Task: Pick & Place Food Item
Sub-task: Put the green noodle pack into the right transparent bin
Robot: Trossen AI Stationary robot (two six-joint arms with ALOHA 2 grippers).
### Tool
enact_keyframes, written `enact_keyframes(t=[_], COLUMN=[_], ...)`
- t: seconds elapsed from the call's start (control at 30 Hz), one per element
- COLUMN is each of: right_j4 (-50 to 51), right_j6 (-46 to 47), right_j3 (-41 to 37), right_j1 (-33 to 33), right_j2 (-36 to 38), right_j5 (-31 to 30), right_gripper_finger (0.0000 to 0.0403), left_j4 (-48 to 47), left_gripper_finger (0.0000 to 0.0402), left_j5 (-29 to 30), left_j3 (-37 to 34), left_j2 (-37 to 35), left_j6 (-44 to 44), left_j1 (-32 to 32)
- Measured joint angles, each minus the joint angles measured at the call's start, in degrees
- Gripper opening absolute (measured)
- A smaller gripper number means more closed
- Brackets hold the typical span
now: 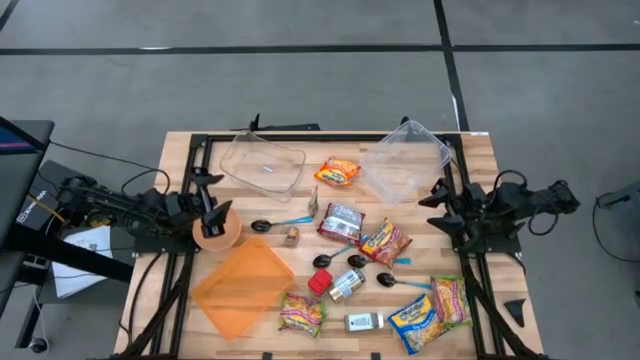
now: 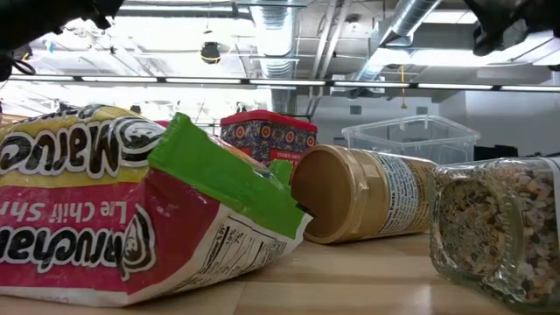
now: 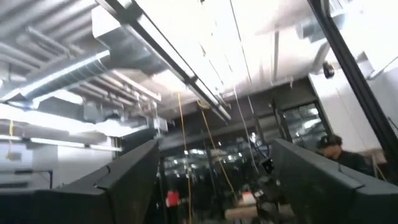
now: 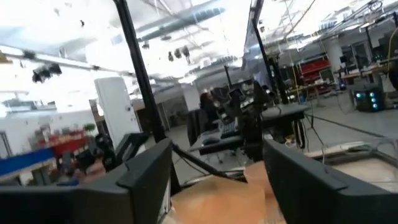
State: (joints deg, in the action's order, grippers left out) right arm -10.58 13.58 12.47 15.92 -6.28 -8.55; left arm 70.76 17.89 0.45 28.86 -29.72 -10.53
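Food items lie spread over the wooden table (image 1: 180,150): an orange noodle packet (image 1: 341,172), a silver packet (image 1: 341,222), a red-yellow packet (image 1: 385,240), and more packets near the front (image 1: 302,312) (image 1: 450,298) (image 1: 415,322). In the low view, one packet (image 2: 131,210) lies flat next to a peanut butter jar (image 2: 359,206) lying on its side. My left gripper (image 1: 212,197) (image 3: 216,146) is open and empty at the left edge, beside a peach-orange bowl (image 1: 217,232). My right gripper (image 1: 435,207) (image 4: 216,149) is open and empty at the right edge.
Two clear containers (image 1: 262,162) (image 1: 405,158) stand at the back. An orange lid (image 1: 243,290) lies front left. Spoons (image 1: 280,223) (image 1: 400,282), a red tin (image 1: 319,282) (image 2: 267,136), and small jars (image 1: 347,284) (image 1: 364,321) (image 2: 499,227) lie among the packets.
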Motion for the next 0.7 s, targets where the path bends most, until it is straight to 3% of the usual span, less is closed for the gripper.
enact_keyframes(t=[0.13,0.4,0.53,0.7], right_j4=[2.78,24.15,41.7,61.79], right_j6=[-0.62,0.95,7.89,21.64], right_j3=[5.02,26.18,39.56,53.44], right_j1=[0.88,6.87,9.94,12.66], right_j2=[-6.57,-26.69,-37.0,-50.49], right_j5=[2.77,2.14,-2.0,-1.77], right_gripper_finger=[0.0256,0.0255,0.0255,0.0255], left_j4=[-1.43,-14.42,-18.07,-21.62], left_gripper_finger=[0.03,0.0298,0.0298,0.0298], left_j5=[-0.23,-0.58,-0.7,-0.39], left_j3=[2.64,12.64,15.48,15.78], left_j2=[0.19,2.71,4.16,4.26], left_j6=[-1.57,-8.45,-9.07,-9.05], left_j1=[0.0,0.0,0.0,0.0])
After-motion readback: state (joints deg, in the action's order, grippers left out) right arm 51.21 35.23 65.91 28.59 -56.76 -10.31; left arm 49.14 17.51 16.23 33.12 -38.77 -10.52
